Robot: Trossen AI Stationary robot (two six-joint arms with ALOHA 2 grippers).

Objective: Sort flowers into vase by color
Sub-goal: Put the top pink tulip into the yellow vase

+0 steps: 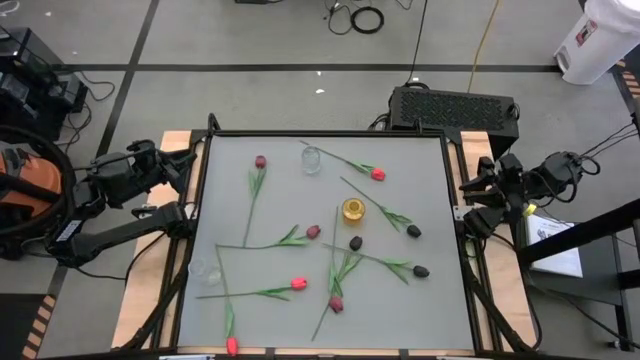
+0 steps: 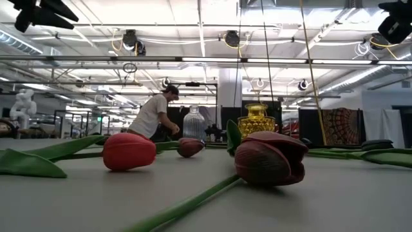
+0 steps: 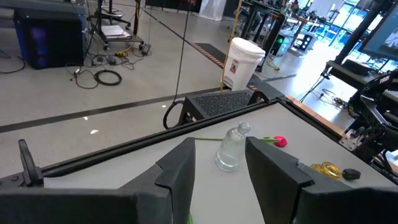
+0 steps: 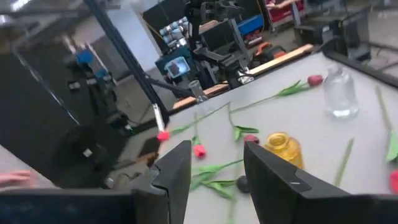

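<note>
From above: my left gripper (image 1: 178, 165) waits off the table's left edge, my right gripper (image 1: 470, 195) off the right edge — both released, holding nothing. The flowers (image 1: 300, 285) lie scattered flat across the table (image 1: 430, 310), red-pink, maroon and black heads. Amber vase (image 1: 353, 210) near centre; one clear vase (image 1: 312, 160) toward the far edge, another clear vase (image 1: 207, 270) at the left edge.

Low view: a maroon tulip (image 2: 270, 158) close up, a red tulip (image 2: 129, 151) beside it; a person (image 2: 154, 115) bends in the room behind.

Left wrist: fingers (image 3: 180, 171) apart, framing the far clear vase.

Right wrist: fingers (image 4: 174, 168) apart — amber vase just beyond.
</note>
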